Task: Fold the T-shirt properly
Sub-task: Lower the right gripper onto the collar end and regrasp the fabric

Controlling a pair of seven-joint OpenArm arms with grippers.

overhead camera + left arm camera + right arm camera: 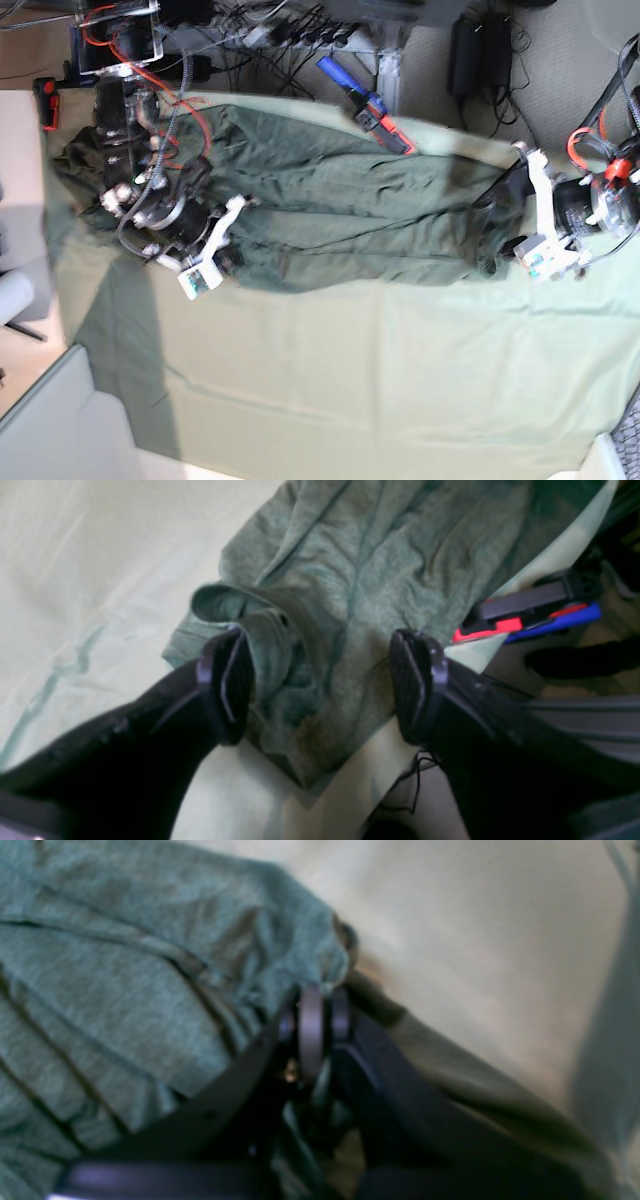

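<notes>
Pale mint cloth covering the counter, olive T-shirt stretched across its 12 o'clock half, bunched and wrinkled. Soft, light knit; likely to sag and slip, so best pinched at hems or sleeve edges. Left gripper at 3 o'clock, fingers apart astride a crumpled fold. Right gripper at 9 o'clock, fingers together, clamped on T-shirt edge.

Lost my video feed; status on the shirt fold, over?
Right gripper shut on T-shirt edge. Left gripper open, straddling bunched fabric. T-shirt spread on table cloth, unfolded. Nothing blocking.
</notes>
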